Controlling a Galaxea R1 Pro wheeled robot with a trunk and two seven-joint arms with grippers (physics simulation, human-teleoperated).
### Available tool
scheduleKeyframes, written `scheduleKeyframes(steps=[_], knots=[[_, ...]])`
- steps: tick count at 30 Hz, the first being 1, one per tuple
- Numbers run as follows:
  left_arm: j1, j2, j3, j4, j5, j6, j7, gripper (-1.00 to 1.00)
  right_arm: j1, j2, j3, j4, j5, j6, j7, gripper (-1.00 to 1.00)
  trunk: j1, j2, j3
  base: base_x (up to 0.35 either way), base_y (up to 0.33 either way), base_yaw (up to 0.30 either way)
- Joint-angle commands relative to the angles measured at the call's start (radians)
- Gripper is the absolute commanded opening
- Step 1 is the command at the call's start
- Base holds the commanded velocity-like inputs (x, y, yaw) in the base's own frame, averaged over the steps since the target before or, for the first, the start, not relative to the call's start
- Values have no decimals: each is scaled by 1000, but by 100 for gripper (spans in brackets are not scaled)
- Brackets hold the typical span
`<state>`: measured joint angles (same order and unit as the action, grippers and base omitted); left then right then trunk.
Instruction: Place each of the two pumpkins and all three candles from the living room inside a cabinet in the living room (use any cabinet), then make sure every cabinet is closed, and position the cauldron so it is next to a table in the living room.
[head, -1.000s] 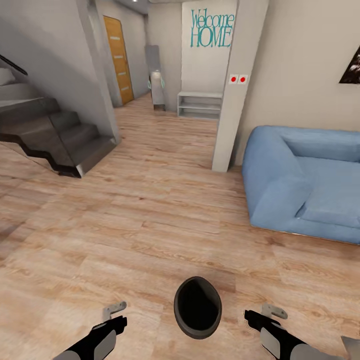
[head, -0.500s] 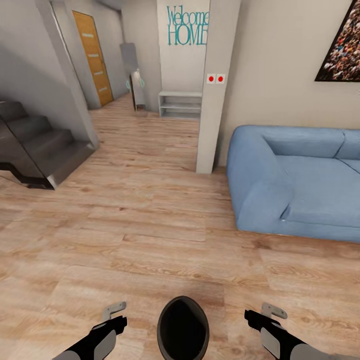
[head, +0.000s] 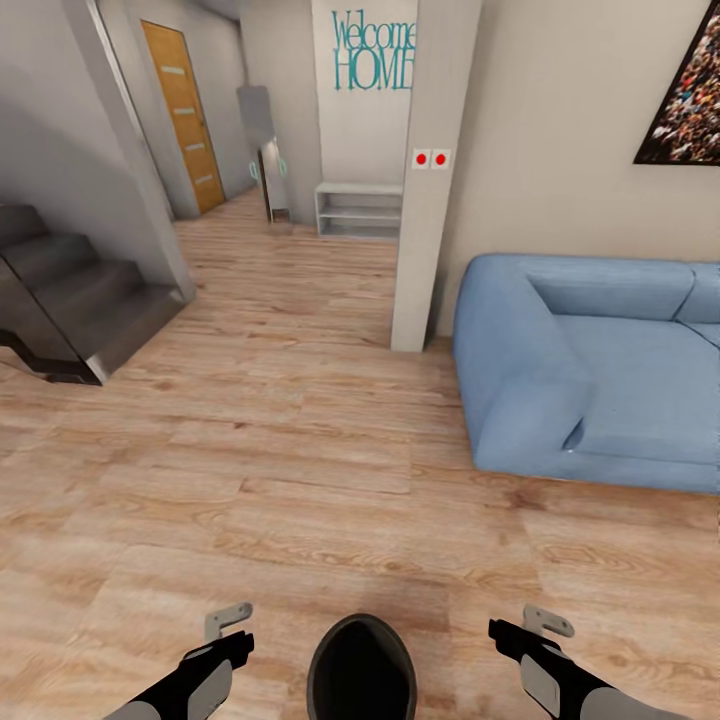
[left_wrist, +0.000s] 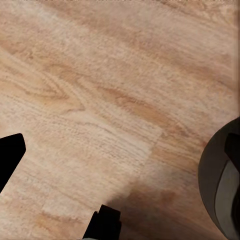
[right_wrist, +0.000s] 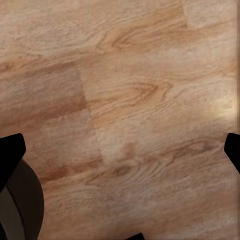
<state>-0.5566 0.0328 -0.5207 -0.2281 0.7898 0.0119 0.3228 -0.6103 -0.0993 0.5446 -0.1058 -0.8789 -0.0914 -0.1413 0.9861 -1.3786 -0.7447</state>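
Note:
The cauldron (head: 361, 668), a matte-black pot with a wide dark mouth, sits on the wood floor at the bottom centre of the head view, between my two arms. My left gripper (head: 228, 636) hovers to its left and my right gripper (head: 528, 633) to its right; neither touches it. In the left wrist view the left gripper (left_wrist: 120, 150) is open over bare floor with the cauldron's wall (left_wrist: 220, 190) at the edge. The right gripper (right_wrist: 120, 150) is likewise open, with the cauldron (right_wrist: 20, 210) in a corner. The pumpkins, candles, cabinet and table are out of view.
A blue sofa (head: 600, 370) stands at the right against the wall. A white pillar (head: 425, 200) rises beside it. Dark stairs (head: 70, 300) are at the left. A hallway ahead leads to a low grey shelf (head: 360, 210) and a wooden door (head: 185, 120).
The view has swung to the right, so the sofa and pillar shifted left in the picture. The cauldron now sits lower in the picture. Both arms hold the same pose.

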Motion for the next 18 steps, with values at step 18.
scheduleKeyframes(steps=[18], knots=[[0,-1,-9,-3,8,-15,5,100,0,6,14,-3,7,-4,0,100,23,-42,-20,0,-8,0]])
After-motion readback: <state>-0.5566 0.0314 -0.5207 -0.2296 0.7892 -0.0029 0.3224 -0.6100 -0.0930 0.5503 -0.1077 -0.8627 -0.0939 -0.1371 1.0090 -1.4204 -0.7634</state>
